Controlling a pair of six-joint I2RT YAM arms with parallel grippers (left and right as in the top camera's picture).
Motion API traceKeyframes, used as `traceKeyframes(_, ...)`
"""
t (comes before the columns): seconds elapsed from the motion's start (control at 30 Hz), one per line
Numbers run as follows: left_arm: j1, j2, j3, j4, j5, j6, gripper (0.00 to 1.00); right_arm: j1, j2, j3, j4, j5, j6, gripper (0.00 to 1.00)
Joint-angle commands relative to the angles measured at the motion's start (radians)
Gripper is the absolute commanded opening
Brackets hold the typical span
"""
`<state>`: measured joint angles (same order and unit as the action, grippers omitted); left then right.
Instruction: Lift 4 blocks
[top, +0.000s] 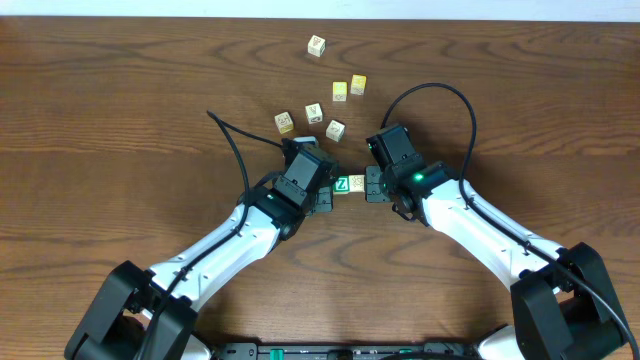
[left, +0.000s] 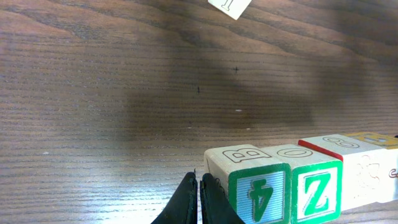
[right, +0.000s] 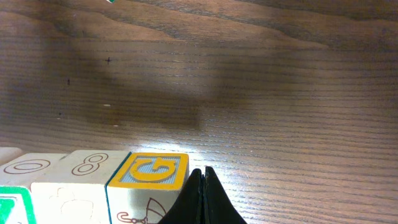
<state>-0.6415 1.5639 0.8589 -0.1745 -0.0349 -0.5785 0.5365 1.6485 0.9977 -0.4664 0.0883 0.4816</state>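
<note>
Surface: wood table (top: 120, 90). The left gripper (left: 199, 200) is seen fully closed with nothing between its fingers, and the right gripper (right: 203, 199) likewise. A row of four blocks (left: 298, 186) is set between the two closed tips. The green 4 block (left: 258, 194) is placed just beside the left gripper, then the green Z block (left: 318, 195). The G-topped block (right: 152, 171) is placed just beside the right gripper. Some loose cubes (top: 318, 110) are scattered beyond both.

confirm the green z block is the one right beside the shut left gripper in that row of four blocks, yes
No. The left wrist view shows the green 4 block right beside the shut left gripper; the green Z block comes second in that row of four.
</note>
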Motion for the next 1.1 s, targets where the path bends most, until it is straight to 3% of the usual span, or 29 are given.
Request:
traceKeyframes(0.0, -0.091, 0.014, 0.076, 0.080, 0.287, -0.003, 0.07, 0.093, 0.007, 0.030, 0.060, -0.363, 0.018, 0.01)
traceKeyframes(1.07, -0.092, 0.056, 0.076, 0.102, 0.286, -0.006, 0.07, 0.093, 0.007, 0.030, 0.077, -0.362, 0.011, 0.01)
